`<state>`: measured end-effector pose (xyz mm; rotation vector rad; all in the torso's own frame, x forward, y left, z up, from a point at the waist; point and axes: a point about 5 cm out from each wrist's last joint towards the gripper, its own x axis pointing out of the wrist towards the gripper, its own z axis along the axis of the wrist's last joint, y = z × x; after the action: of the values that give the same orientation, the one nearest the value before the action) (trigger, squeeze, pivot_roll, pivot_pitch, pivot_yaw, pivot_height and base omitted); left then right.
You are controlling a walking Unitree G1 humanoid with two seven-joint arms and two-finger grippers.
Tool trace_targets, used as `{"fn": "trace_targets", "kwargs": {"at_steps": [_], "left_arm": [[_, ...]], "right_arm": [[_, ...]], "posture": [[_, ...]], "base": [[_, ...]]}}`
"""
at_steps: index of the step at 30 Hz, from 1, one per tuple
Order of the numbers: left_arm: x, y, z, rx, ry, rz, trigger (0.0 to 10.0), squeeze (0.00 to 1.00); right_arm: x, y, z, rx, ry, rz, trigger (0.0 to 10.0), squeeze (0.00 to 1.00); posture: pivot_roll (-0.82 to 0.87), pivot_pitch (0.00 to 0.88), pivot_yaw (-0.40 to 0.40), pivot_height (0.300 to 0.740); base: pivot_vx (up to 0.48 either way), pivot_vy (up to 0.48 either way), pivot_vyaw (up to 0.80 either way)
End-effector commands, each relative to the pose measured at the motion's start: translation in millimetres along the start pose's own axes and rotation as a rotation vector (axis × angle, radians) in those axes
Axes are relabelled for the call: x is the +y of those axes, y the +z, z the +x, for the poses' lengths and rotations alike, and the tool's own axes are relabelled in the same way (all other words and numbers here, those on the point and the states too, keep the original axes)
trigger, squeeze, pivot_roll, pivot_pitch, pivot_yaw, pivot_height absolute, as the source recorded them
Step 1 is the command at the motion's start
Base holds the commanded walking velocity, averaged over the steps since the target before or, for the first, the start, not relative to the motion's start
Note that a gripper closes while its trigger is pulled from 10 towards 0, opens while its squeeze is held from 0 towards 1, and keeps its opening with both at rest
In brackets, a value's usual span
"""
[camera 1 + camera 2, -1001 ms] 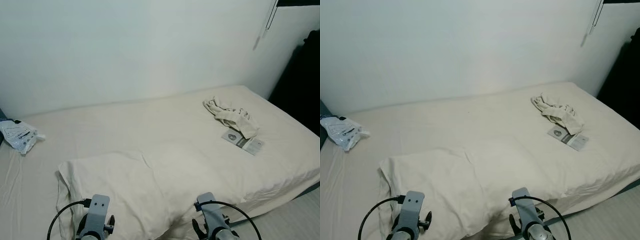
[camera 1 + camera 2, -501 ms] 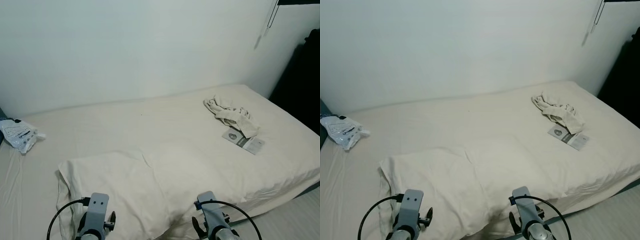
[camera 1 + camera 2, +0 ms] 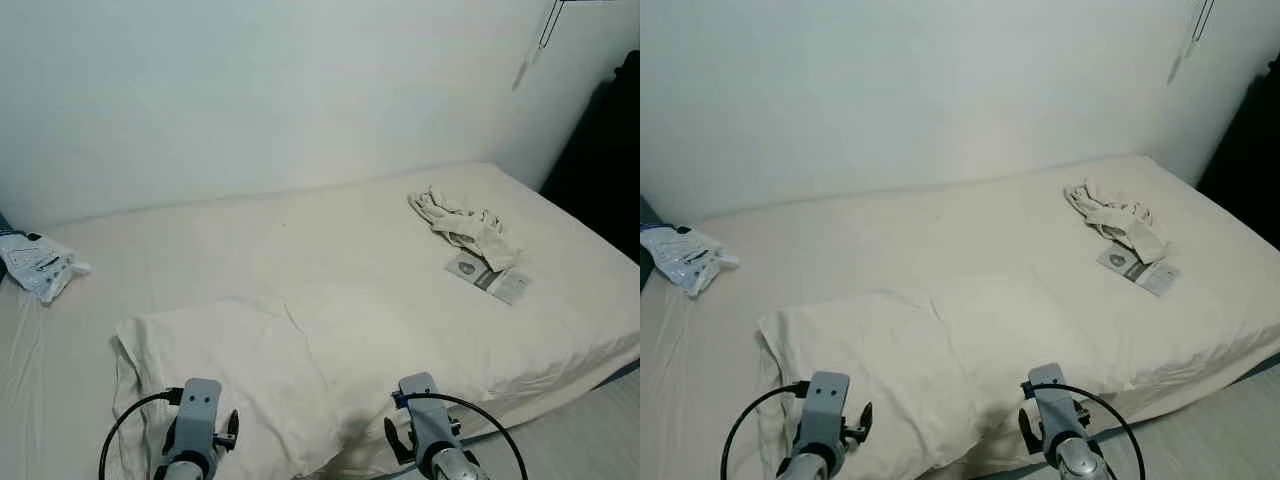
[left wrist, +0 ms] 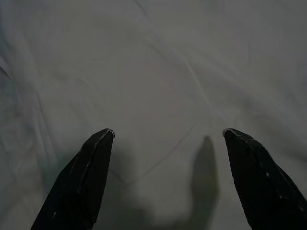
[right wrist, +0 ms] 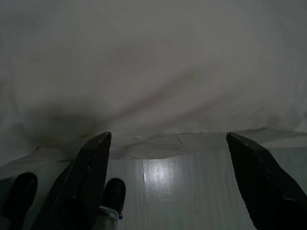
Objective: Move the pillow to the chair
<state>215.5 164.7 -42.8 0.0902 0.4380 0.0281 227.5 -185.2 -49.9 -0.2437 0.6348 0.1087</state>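
Note:
A cream pillow (image 3: 270, 370) lies flat on the near part of the bed (image 3: 330, 240), its near end reaching the mattress edge. Both arms are raised in front of it, with the left wrist (image 3: 195, 425) over the pillow's near left part and the right wrist (image 3: 425, 430) by its near right end. In the left wrist view my left gripper (image 4: 168, 134) is open just above wrinkled pillow fabric (image 4: 158, 72). My right gripper (image 5: 168, 136) is open too, hanging at the bed's edge, with the pale fabric (image 5: 153, 67) above and the floor (image 5: 192, 177) below.
A crumpled cloth (image 3: 460, 225) and a small booklet (image 3: 487, 278) lie on the bed's far right. On the far left rests a white plastic packet (image 3: 38, 265). A white wall (image 3: 260, 90) backs the bed. At the right edge hangs something dark (image 3: 600, 160).
The view has shifted slightly downward and forward; both wrists show a little higher and fuller in the frame. The pillow and the other things on the bed have not moved.

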Motion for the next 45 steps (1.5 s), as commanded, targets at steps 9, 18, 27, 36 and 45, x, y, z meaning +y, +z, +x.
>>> {"fn": "trace_targets", "kwargs": {"at_steps": [9, 18, 27, 36, 45], "left_arm": [[-1.4, 1.3, -1.2, -0.017, -0.002, -0.015, 10.0, 0.00], [0.1, 0.0, -2.0, -0.012, 0.000, -0.012, 10.0, 0.00], [0.7, -0.3, -2.2, -0.010, -0.002, -0.007, 10.0, 0.00], [0.3, 0.3, -1.9, -0.012, -0.008, -0.003, 10.0, 0.00], [-0.5, 1.5, -1.3, -0.015, -0.011, -0.005, 10.0, 0.00]], "right_arm": [[0.6, 2.3, 0.2, -0.018, -0.005, 0.019, 10.0, 0.00], [0.7, 1.8, 0.2, -0.015, -0.004, 0.018, 10.0, 0.00], [-0.5, -0.3, -0.7, -0.010, -0.007, 0.016, 10.0, 0.00], [-0.7, -0.7, -0.9, -0.009, -0.008, 0.017, 10.0, 0.00], [-0.9, -0.7, -1.0, -0.010, -0.008, 0.018, 10.0, 0.00]], "posture": [[0.02, 0.075, -0.014, 0.740], [0.02, 0.068, -0.012, 0.740], [0.01, 0.064, -0.011, 0.740], [0.01, 0.056, -0.009, 0.740], [0.01, 0.056, -0.008, 0.740]], "base": [[0.000, -0.331, 0.00], [0.000, -0.332, 0.00], [0.000, -0.333, 0.00], [0.000, -0.372, 0.00], [0.000, -0.438, 0.00]]}}
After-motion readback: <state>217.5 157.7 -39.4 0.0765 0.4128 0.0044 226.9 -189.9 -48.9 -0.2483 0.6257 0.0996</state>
